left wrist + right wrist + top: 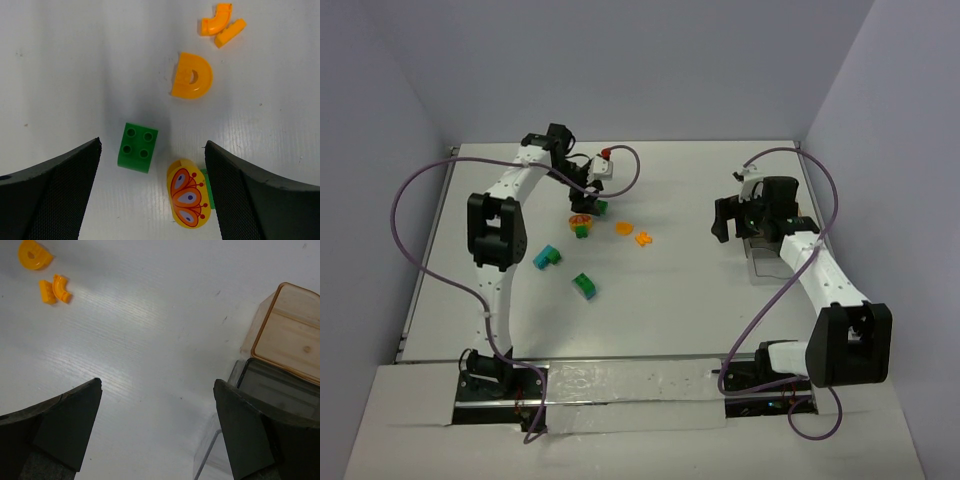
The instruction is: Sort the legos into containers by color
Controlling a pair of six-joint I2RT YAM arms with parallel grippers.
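My left gripper is open, low over the table. Between its fingers lie a green square brick and a yellow rounded brick with an orange butterfly print, which sits against a green piece by the right finger. Beyond them lie an orange half-disc and two small orange pieces. A teal brick and a green-and-teal brick lie nearer. My right gripper is open and empty beside the tan box and the clear box.
A red ball tips the purple cable by the left wrist. Purple cables loop around both arms. The right arm covers part of the boxes in the top view. Grey walls close the table at the back and sides.
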